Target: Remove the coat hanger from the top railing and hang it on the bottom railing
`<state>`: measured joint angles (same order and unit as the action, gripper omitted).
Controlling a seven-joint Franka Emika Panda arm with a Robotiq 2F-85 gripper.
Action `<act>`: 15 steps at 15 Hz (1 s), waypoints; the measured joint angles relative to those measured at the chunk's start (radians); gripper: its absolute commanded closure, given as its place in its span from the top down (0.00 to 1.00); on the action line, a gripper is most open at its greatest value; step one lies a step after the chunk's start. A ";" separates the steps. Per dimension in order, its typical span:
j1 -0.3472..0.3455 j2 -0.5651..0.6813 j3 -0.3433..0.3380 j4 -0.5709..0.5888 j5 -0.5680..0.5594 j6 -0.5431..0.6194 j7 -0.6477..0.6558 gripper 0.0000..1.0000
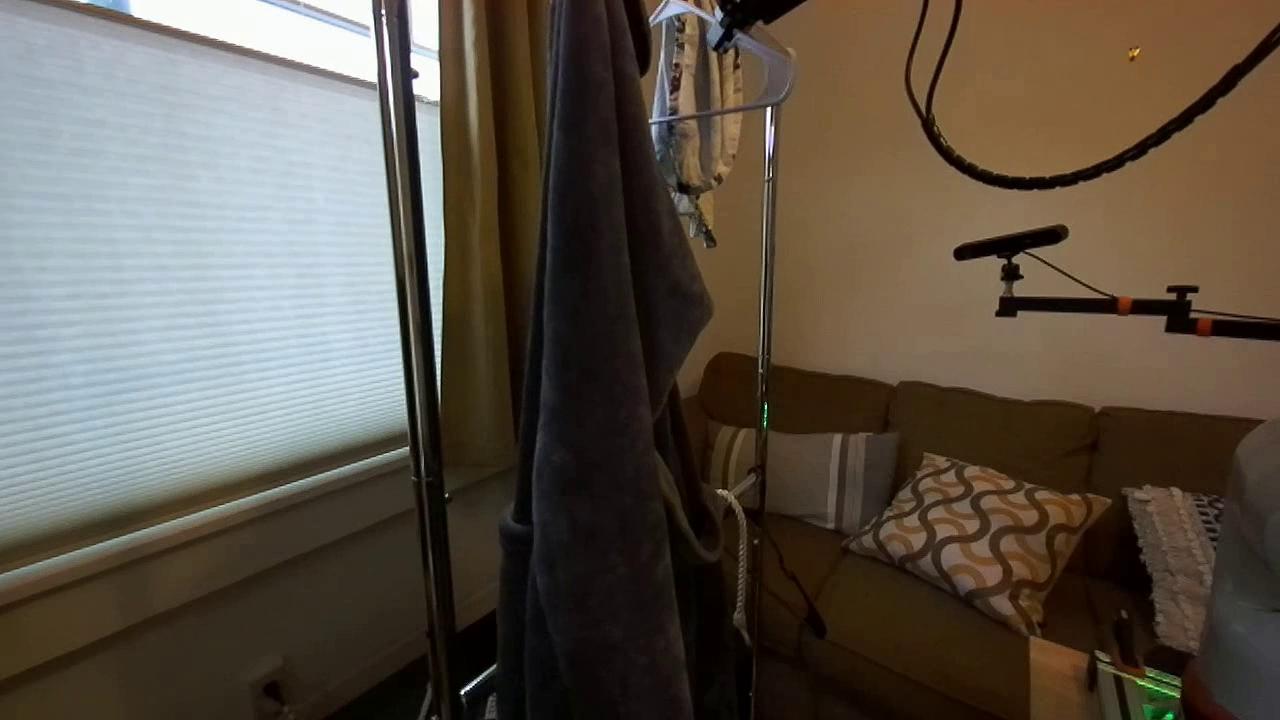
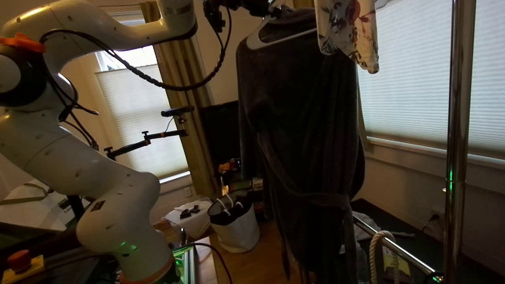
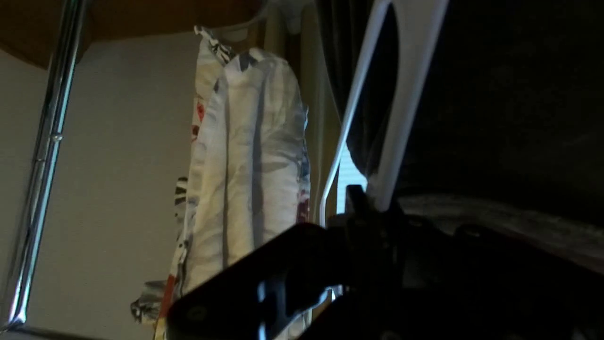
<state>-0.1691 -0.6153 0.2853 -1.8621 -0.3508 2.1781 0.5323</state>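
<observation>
The white coat hanger (image 1: pixel 785 80) is upright at the top of an exterior view, and it also shows in an exterior view (image 2: pixel 256 38) in front of the grey robe. In the wrist view, which seems upside down, my gripper (image 3: pixel 370 208) is closed around the hanger (image 3: pixel 410 94) near its neck. The gripper tips also show in both exterior views (image 1: pixel 725 30) (image 2: pixel 273 11). The hook is hidden. A bar of the top railing (image 3: pixel 52 334) shows at the wrist view's lower left corner. The bottom railing (image 2: pixel 406 252) runs low behind the robe, with a rope looped over it.
The long grey robe (image 1: pixel 610 400) (image 2: pixel 300 118) hangs on the rack beside the hanger. A floral cloth (image 2: pixel 349 27) (image 3: pixel 255 156) hangs close by. Chrome poles (image 1: pixel 415 350) (image 2: pixel 457 138) stand at the rack's ends. A sofa (image 1: pixel 900 600) with cushions is behind.
</observation>
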 measured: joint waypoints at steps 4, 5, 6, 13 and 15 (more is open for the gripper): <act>-0.001 -0.061 0.031 -0.039 -0.025 0.015 0.008 0.02; -0.001 -0.080 0.036 -0.064 -0.025 0.009 0.010 0.02; 0.000 -0.103 0.038 -0.096 -0.024 -0.004 0.019 0.02; 0.009 -0.235 0.056 -0.390 0.001 -0.089 0.148 0.02; 0.037 -0.235 0.068 -0.456 0.044 -0.150 0.148 0.02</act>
<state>-0.1323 -0.8500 0.3535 -2.3183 -0.3070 2.0282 0.6808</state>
